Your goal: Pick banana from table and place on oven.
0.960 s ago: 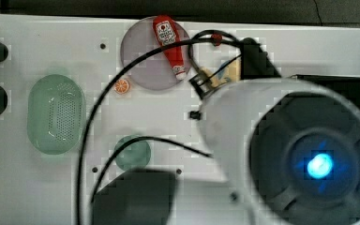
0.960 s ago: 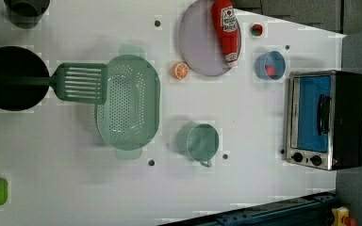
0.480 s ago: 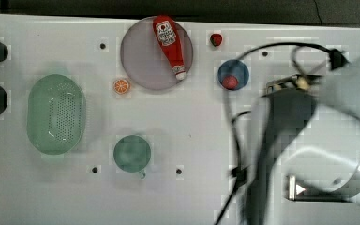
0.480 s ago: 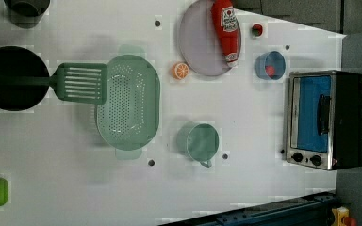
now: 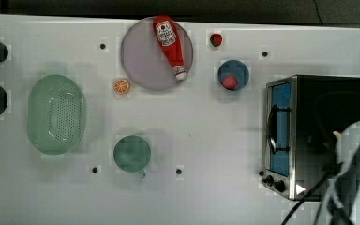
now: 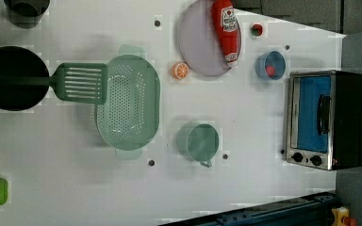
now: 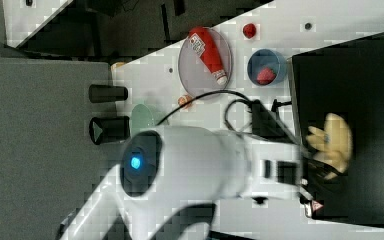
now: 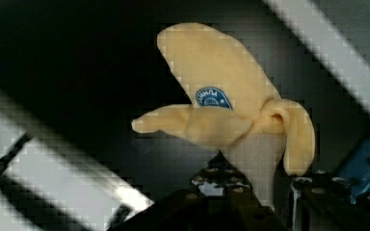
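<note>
The banana [image 8: 231, 110], a half-peeled toy with a blue sticker and its skin flaps drooping outward, is pinched by its pale peeled end between the jaws of the gripper [image 8: 260, 192], which are closed on it and carry it clear of any surface. In the right view it hangs over the black top of the oven [image 7: 350, 75], toward the middle of that panel, so the carry looks nearly finished and lowering and letting go seem to be what is left. Holding it by the peeled end keeps the bulky unpeeled end free, which should let it settle flat once the jaws part. The oven sits at the top view's right end of the table [image 5: 206, 197], its bluish glass door facing the rest of the items, and its top is broad and bare, giving generous room around the fruit; the far edges of the panel are the only real limits. The arm's cables trail across the oven's near side in the right view, a possible snag. The blue bowl [image 5: 233, 75], the plate [image 5: 143, 61] with the ketchup bottle [image 5: 169, 44], the green cup [image 5: 131, 153] and the colander [image 5: 56, 114] all lie well apart from the drop spot.
</note>
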Controlling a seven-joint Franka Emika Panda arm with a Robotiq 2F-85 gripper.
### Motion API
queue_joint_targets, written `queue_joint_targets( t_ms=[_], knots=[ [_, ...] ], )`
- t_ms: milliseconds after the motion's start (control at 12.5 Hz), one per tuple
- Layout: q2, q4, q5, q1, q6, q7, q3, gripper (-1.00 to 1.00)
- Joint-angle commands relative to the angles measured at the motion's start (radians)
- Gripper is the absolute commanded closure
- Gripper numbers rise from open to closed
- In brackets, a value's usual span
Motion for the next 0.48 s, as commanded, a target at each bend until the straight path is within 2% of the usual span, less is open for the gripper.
queue_joint_targets(
  t_ms=[80,480],
  knots=[
    [-0.026,0.018,0.040,0.033,0.016,-0.104,0.032,0.11],
    [-0.021,0.018,0.041,0.036,0.030,-0.104,0.039,-0.98]
  ],
)
